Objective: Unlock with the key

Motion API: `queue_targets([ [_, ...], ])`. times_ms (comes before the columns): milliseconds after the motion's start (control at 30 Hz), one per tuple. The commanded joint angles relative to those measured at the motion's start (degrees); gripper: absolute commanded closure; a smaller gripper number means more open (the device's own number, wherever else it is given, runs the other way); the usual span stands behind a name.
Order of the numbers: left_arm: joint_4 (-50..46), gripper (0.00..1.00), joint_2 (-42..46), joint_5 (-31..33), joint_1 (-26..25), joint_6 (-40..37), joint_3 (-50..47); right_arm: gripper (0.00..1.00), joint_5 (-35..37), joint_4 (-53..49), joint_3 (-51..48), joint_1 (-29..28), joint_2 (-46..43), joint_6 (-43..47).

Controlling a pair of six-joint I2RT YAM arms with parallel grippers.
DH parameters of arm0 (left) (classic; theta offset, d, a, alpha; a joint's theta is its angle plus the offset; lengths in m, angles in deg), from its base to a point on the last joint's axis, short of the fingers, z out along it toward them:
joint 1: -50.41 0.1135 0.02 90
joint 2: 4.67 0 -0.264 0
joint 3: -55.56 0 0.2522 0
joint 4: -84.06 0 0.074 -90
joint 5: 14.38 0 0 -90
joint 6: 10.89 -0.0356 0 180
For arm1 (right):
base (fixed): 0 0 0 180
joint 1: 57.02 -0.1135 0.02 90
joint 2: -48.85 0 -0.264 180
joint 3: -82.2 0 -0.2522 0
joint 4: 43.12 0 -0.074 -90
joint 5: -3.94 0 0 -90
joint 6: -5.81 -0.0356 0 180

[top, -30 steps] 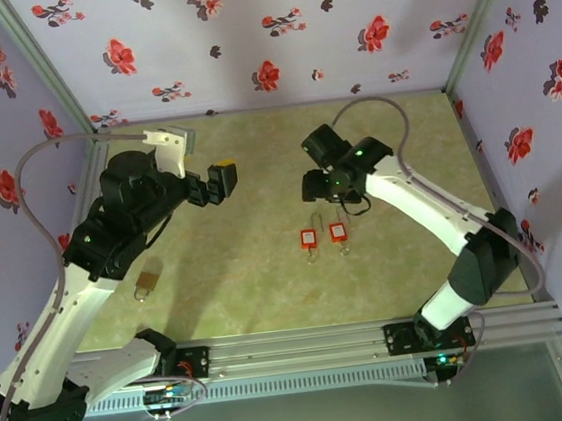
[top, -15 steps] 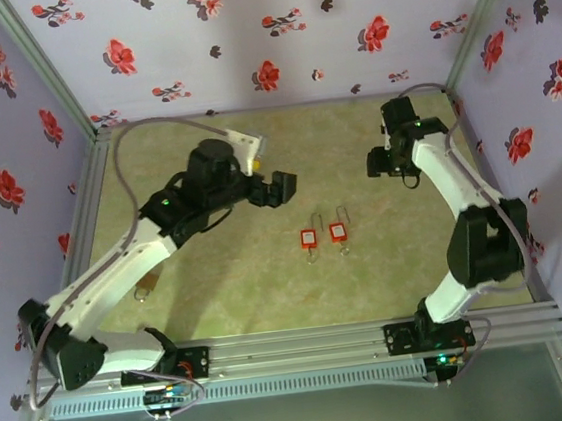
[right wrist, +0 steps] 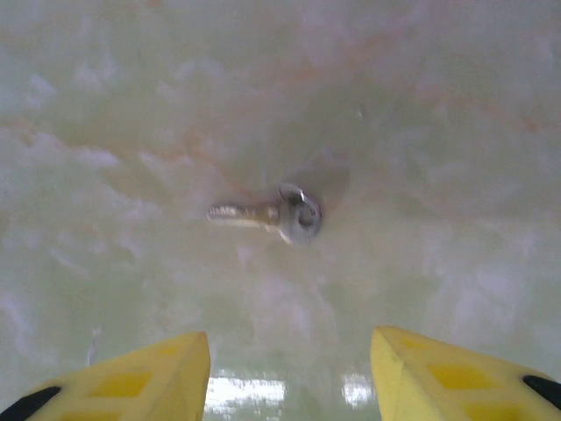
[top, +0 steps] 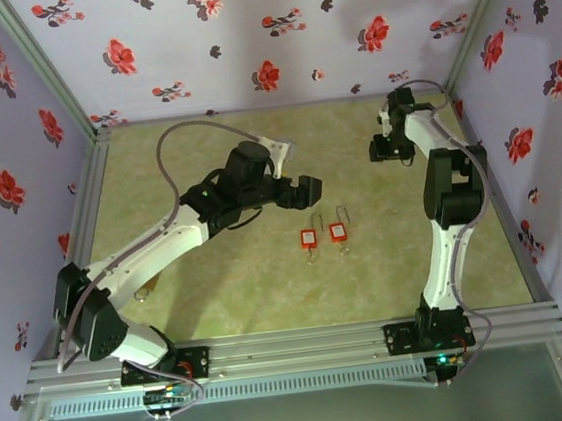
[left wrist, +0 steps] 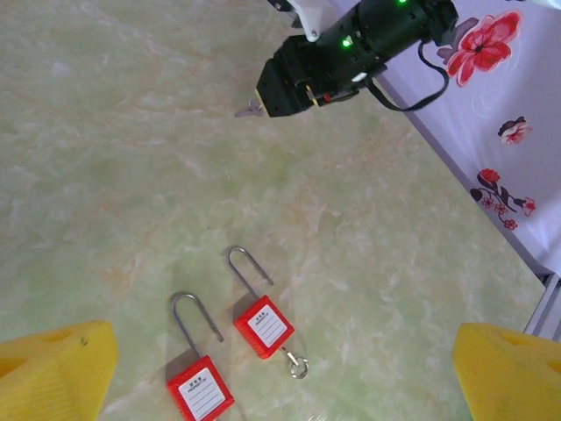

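Hovering left gripper (left wrist: 280, 368): fingers wide apart
Red padlocks (left wrist: 200, 386) (left wrist: 263, 324): two, side by side, just ahead of it
Right gripper (right wrist: 294, 368): fingers apart
Key (right wrist: 267, 213): flat on table (right wrist: 438, 105), just ahead

The robot has white links (top: 154, 246), black joints (top: 247, 169), grey cables (top: 161, 161), green lights (left wrist: 348, 41) and yellow gripper fingers (right wrist: 131, 377).

Two padlocks (top: 309, 239) lie side by side on the table (top: 220, 297), the key (right wrist: 267, 213) well behind, to their right.
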Motion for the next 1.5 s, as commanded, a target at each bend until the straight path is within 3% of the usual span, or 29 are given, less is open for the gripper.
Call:
queue_targets([
  [0, 0.7, 0.01, -1.2, -0.8, 0.3, 0.6, 3.5, 0.50, -1.1, -0.5, 4.3, 0.4, 3.2, 0.7],
  [267, -0.9, 0.01, -3.4, -0.9, 1.1, 0.3, 5.9, 0.55, 0.5, -3.2, 10.3, 0.4, 9.0, 0.5],
  [967, -1.9, 0.04, -4.3, -2.3, 2.7, -0.1, 6.9, 0.73, 1.0, -5.6, 10.8, 0.7, 11.0, -1.0],
  [1467, -1.7, 0.05, -3.3, -2.4, 3.1, -0.7, 6.9, 1.00, -0.3, -7.3, 10.7, 0.6, 10.2, -2.1],
])
